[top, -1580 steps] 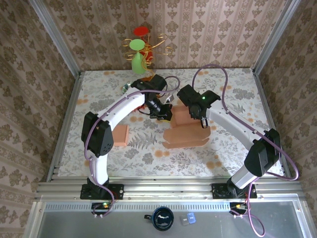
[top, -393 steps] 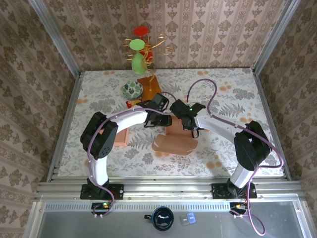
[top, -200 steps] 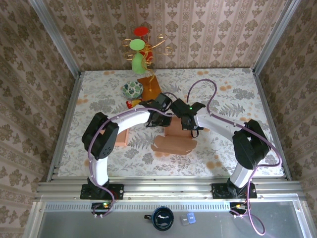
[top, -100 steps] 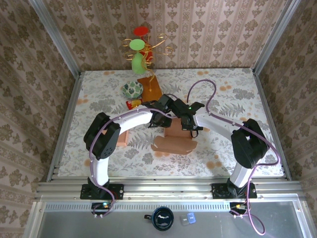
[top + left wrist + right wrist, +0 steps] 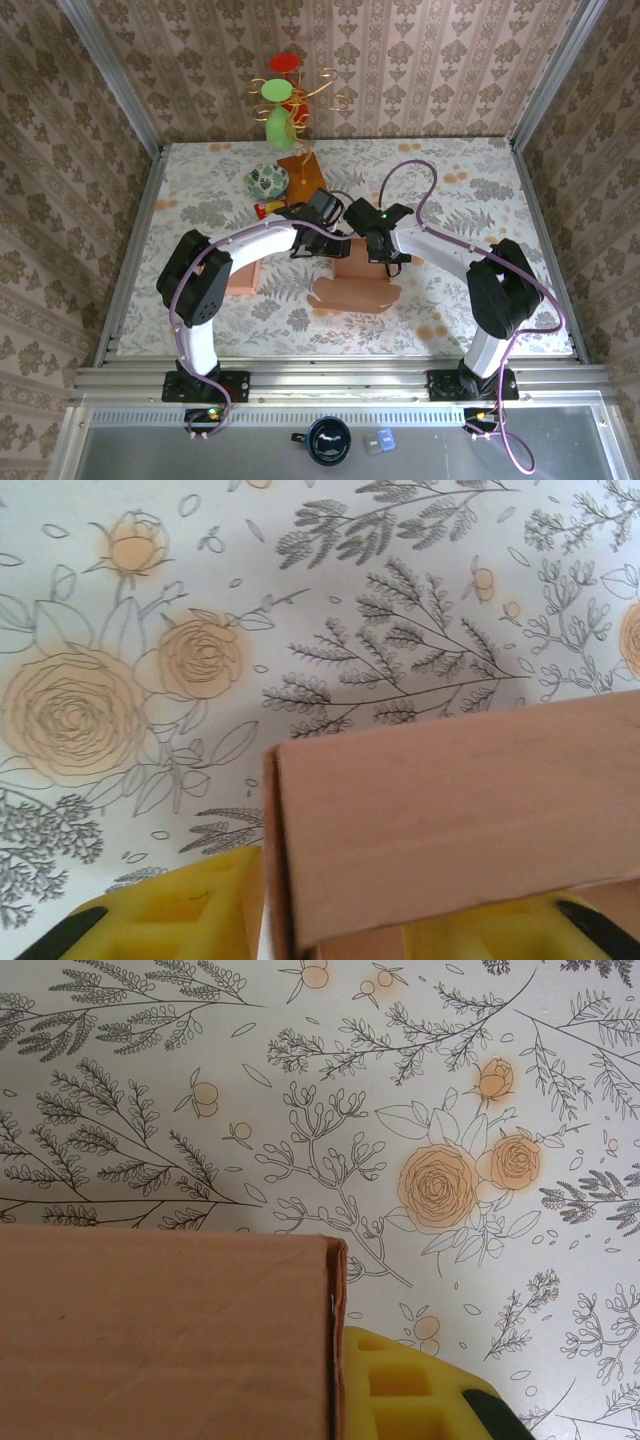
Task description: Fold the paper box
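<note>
On the flowered table (image 5: pixel 480 180) rests a plain brown paper box (image 5: pixel 360 290).

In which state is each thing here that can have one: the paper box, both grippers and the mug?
paper box: partly folded, walls raised.
left gripper: jaws open, one on each side of a box wall.
right gripper: jaws shut on a box wall.
mug: upright.

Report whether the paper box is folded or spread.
Partly folded: the paper box has several walls raised, near flap spread flat.
</note>
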{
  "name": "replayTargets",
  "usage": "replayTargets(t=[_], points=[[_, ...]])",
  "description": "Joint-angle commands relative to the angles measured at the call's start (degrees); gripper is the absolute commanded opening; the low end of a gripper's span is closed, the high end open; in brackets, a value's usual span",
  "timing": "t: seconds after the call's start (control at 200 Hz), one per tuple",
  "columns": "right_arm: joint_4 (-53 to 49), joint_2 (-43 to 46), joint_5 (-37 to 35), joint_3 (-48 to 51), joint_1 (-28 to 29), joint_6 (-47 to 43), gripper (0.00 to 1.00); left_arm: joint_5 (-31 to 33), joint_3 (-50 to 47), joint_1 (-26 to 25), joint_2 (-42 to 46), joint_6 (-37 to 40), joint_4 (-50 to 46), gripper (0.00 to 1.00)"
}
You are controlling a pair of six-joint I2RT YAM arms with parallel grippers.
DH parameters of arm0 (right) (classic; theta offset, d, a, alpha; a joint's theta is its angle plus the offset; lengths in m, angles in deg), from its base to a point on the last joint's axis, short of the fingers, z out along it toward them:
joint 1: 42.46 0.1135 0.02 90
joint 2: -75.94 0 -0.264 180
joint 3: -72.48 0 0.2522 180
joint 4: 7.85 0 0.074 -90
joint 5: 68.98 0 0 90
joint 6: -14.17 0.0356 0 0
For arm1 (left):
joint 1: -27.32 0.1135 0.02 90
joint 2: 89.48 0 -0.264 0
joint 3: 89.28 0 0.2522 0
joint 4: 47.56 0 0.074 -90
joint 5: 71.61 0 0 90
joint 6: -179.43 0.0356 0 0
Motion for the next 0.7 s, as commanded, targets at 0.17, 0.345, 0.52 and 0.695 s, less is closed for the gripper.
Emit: replayTargets(t=[0.17,0.345,0.52,0.695], points=[[-1.2,-1.2,0.3,-0.5,-0.2,0.9,0.00,1.3,0.8,1.0,-0.3,1.3,-1.8,0.18],[-1.3,-1.4,0.6,-0.5,-0.2,1.2,0.00,6.2,2.4,-0.6,-2.5,1.8,-4.1,0.07],[-1.3,-1.7,1.2,-0.4,-0.4,1.7,0.00,9.1,3.1,-1.9,-1.9,1.7,-5.3,0.04],[-0.6,-1.7,3.6,0.4,-1.5,2.6,0.00,9.5,8.3,-3.1,-0.9,4.0,-10.7,0.44]])
